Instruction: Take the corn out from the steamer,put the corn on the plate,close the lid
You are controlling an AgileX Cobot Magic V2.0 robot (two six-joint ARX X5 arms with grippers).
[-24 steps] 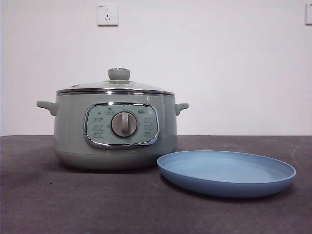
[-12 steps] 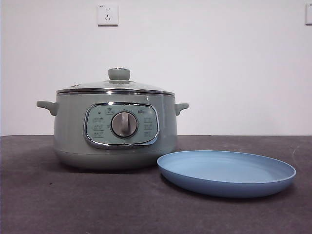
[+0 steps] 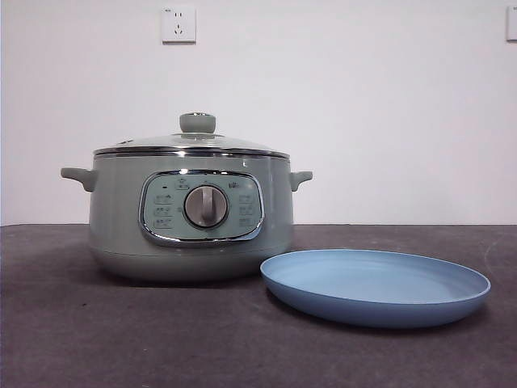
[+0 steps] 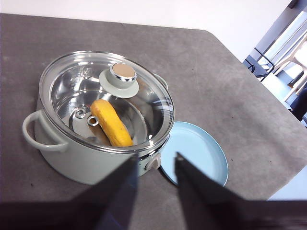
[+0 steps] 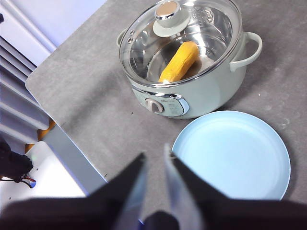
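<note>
glass and chrome, the lid (image 4: 106,98) sits shut on the steamer (image 3: 191,222) — likely smooth and breakable, best taken by its green knob (image 4: 120,78). under it the corn (image 4: 111,122) lies on the steel floor, firm and rounded, apt to roll. the plate (image 5: 233,154) beside the pot holds nothing. left gripper (image 4: 153,165) and right gripper (image 5: 154,160) both hang above, jaws parted, gripping nothing.
</note>
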